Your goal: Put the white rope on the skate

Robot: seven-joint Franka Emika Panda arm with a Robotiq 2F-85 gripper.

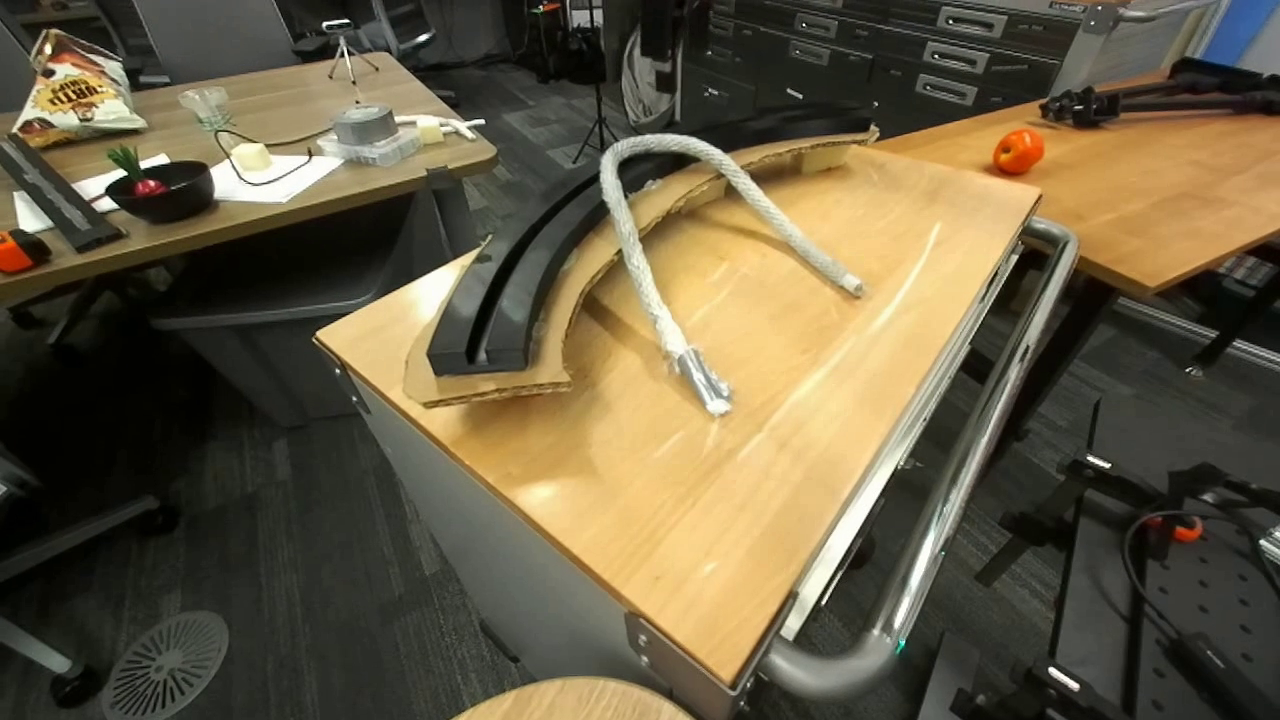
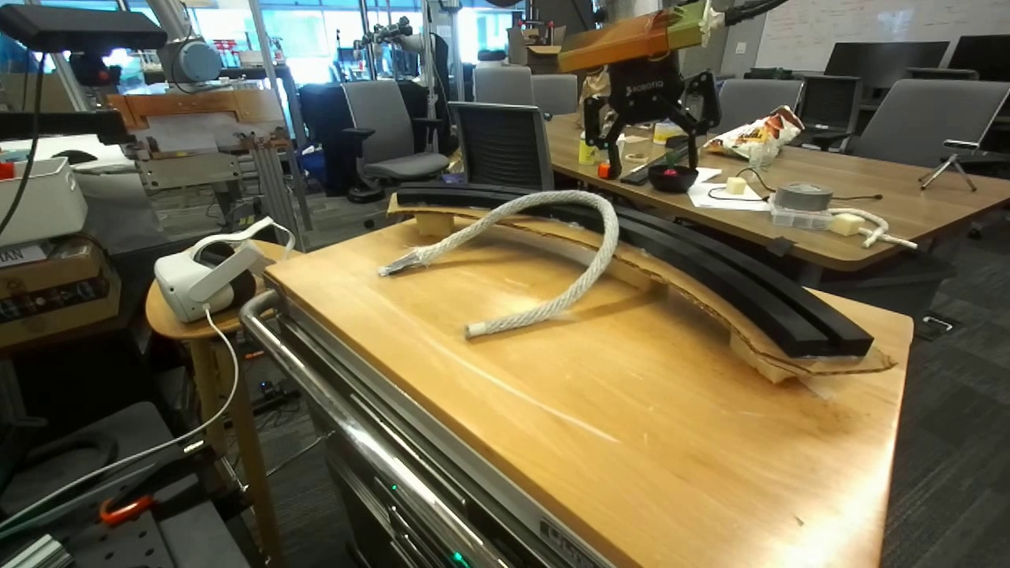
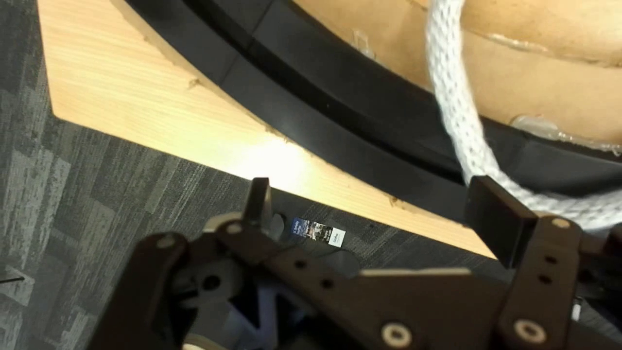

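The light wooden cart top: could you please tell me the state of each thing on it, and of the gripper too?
Tan corrugated cardboard sheet: raised on small pale blocks, some edges ragged.
Long black arc-shaped strip: resting on the cardboard.
Thick grey-white braided rope: bent into a U, its bend over the strip, both ends off it.
Black two-finger gripper: open, holding nothing.

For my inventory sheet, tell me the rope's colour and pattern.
The rope is whitish with a braided weave, clearest in the wrist view.
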